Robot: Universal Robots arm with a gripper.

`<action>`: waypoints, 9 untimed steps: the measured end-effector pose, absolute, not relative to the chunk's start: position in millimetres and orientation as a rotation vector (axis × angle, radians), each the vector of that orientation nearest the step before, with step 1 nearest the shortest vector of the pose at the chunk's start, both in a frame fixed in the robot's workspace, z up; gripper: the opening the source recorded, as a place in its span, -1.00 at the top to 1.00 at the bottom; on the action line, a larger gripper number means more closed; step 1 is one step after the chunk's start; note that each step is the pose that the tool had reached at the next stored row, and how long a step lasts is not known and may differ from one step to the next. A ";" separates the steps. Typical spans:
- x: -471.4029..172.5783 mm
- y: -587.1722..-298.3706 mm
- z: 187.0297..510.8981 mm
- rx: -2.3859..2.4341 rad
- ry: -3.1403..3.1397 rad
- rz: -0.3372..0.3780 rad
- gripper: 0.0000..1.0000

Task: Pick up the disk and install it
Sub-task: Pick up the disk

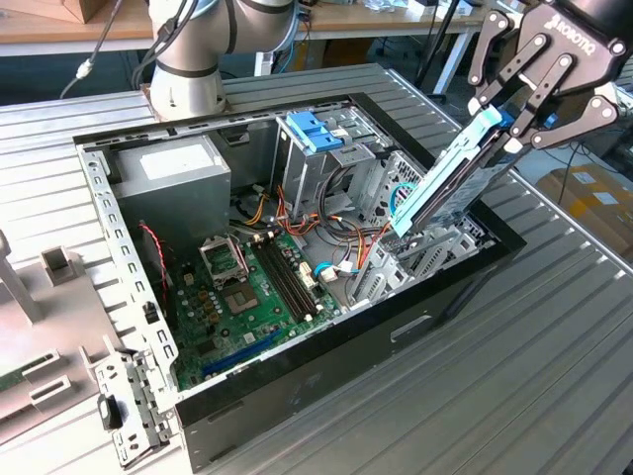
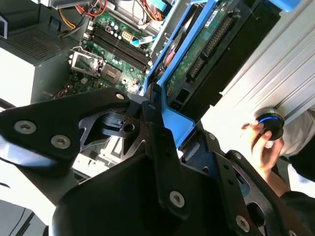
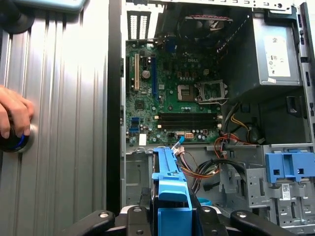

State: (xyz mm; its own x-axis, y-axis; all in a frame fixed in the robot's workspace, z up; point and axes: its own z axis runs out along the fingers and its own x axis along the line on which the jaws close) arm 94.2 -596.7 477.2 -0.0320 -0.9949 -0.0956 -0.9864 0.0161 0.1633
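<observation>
My gripper (image 1: 509,119) is shut on the disk (image 1: 450,183), a flat drive with light-blue side pieces. It hangs steeply tilted over the open computer case (image 1: 326,366), at the exterior view's right. Its lower end dips among the cables and metal brackets at that side of the case. In the second wrist view the disk (image 2: 206,54) shows its green circuit underside and blue rail, clamped between the black fingers (image 2: 147,123). In the first wrist view the disk's blue edge (image 3: 170,182) points toward the motherboard.
Inside the case are a grey power-supply box (image 1: 173,178), the green motherboard (image 1: 247,297) and a metal drive cage with a light-blue latch (image 1: 315,131). A person's hand (image 3: 12,115) rests on a black knob (image 2: 268,127) on the ribbed table. Loose metal parts (image 1: 124,416) lie at the exterior view's left.
</observation>
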 end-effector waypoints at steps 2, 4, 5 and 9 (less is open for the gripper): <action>94.2 -596.7 477.1 2.153 -2.206 -0.286 0.26; 94.3 -596.8 476.8 2.163 -2.214 -0.270 0.26; 94.2 -596.8 476.7 2.174 -2.223 -0.252 0.26; 93.9 -596.8 476.3 2.223 -2.264 -0.167 0.26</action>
State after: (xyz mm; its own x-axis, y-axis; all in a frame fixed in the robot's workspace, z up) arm 93.9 -596.8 476.3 -0.0208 -0.9949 -0.0991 -0.9986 0.0160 0.0496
